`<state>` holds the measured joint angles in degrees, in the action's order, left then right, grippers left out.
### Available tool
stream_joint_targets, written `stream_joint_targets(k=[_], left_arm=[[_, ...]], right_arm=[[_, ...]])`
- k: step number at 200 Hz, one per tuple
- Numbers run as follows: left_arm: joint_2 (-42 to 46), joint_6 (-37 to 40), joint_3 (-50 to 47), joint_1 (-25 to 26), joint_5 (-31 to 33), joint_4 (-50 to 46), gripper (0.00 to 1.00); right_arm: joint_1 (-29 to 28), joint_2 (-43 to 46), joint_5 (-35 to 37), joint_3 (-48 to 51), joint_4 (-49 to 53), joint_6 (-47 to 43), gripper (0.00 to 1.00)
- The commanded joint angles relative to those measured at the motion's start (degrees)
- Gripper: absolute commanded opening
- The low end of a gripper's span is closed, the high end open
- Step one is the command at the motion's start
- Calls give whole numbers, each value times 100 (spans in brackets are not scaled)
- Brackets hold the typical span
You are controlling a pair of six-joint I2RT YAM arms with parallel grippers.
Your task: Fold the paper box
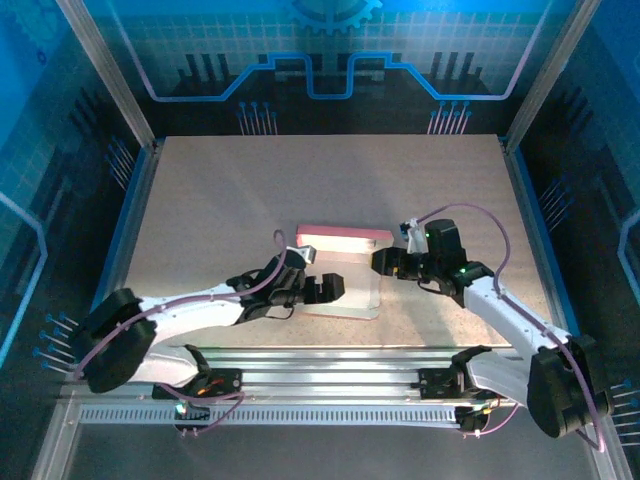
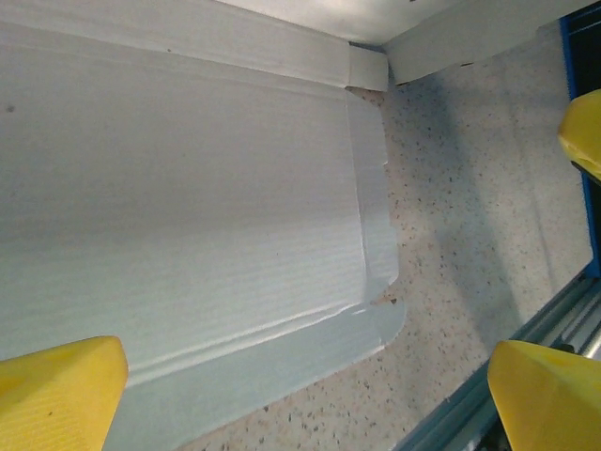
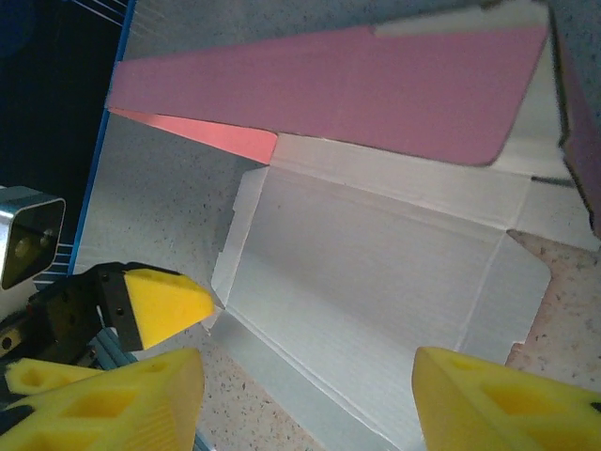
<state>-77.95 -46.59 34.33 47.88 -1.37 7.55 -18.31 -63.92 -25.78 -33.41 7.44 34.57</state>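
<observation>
Near the middle of the bench (image 1: 250, 190) the paper box (image 1: 350, 268) lies opened out with its whitish, faintly ribbed inner side up, and its near long flap and rounded end flaps lie flat along their creases. The left end effector (image 1: 328, 288) sits at the box's near left edge, released, its fingers spread wide on nothing. The right end effector (image 1: 385, 263) at the right end is likewise released, and beyond the floor panel the far long wall is raised, tipping inward, pink side showing
</observation>
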Motion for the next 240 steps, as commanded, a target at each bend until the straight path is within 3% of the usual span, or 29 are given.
stream_joint_targets(k=[1, 45, 132, 240], left_arm=[[-414, 15, 254, 153, 289, 206, 99], [-926, 5, 336, 291, 440, 255, 99], [-972, 36, 142, 301, 418, 115, 99], [-1027, 12, -11, 311, 397, 249, 99]], right_arm=[[23, -209, -88, 32, -386, 277, 59], [-6, -664, 266, 255, -997, 491, 54], [117, -1656, 946, 319, -2077, 684, 54], [205, -2354, 1404, 11, -2127, 488, 51]])
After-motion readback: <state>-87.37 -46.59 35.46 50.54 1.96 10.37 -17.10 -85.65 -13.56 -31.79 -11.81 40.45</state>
